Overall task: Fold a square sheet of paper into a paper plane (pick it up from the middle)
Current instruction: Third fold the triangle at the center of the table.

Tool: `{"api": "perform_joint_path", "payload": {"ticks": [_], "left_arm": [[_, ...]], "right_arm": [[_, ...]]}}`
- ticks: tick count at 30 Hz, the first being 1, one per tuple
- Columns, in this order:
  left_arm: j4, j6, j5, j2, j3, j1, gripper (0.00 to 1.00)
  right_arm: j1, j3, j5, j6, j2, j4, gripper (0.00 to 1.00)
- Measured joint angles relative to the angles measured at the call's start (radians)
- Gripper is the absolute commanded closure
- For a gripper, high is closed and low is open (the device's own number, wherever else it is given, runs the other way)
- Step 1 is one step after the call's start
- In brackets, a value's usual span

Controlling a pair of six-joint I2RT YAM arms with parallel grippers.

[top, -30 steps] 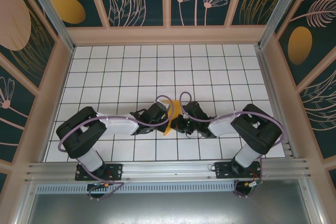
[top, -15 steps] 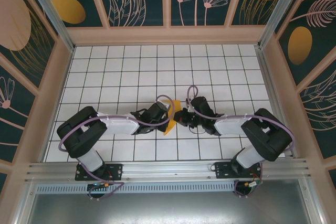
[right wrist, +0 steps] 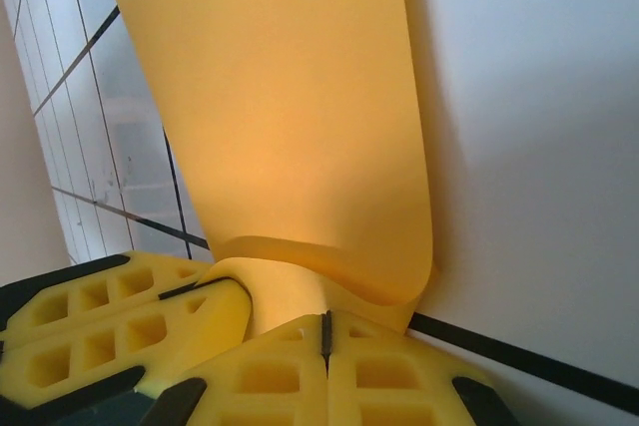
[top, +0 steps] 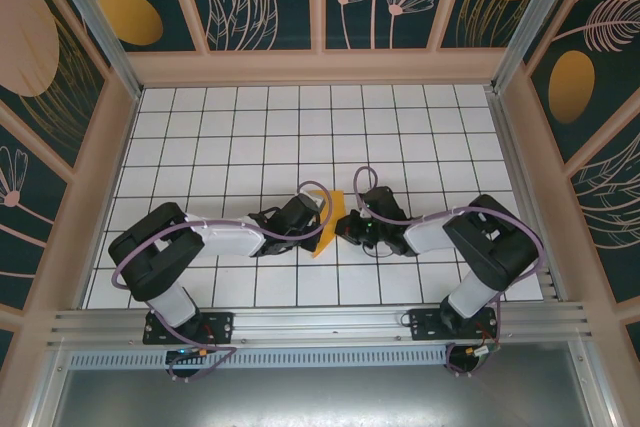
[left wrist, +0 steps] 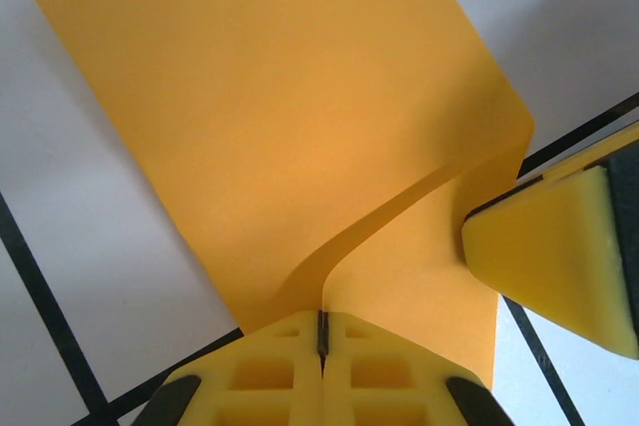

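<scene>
Orange-yellow creased paper sheet point(top: 331, 217) at mid-frame on the white gridded worktop point(top: 250, 137), clamped by closed left fingers point(left wrist: 270, 371) and right fingers point(right wrist: 389, 376)

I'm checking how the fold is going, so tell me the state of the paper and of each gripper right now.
square sheet of paper: bent over in a soft curl, not pressed flat, pinched by both grippers.
left gripper: shut on the paper's edge.
right gripper: shut on the paper's curled end.
</scene>
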Motion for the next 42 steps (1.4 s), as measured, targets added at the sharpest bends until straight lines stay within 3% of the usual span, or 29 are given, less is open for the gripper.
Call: {"api": "perform_joint_path", "payload": {"ticks": [11, 29, 42], "left_arm": [[0.000, 0.000, 0.002, 0.002, 0.002, 0.000, 1.00], [0.000, 0.000, 0.002, 0.003, 0.004, 0.000, 1.00], [0.000, 0.000, 0.002, 0.004, 0.004, 0.000, 1.00]], "right_arm": [[-0.061, 0.021, -0.004, -0.034, -0.071, -0.069, 0.98], [-0.062, 0.080, 0.022, -0.060, -0.011, -0.148, 0.99], [-0.086, 0.080, -0.005, -0.055, 0.038, -0.083, 0.99]]}}
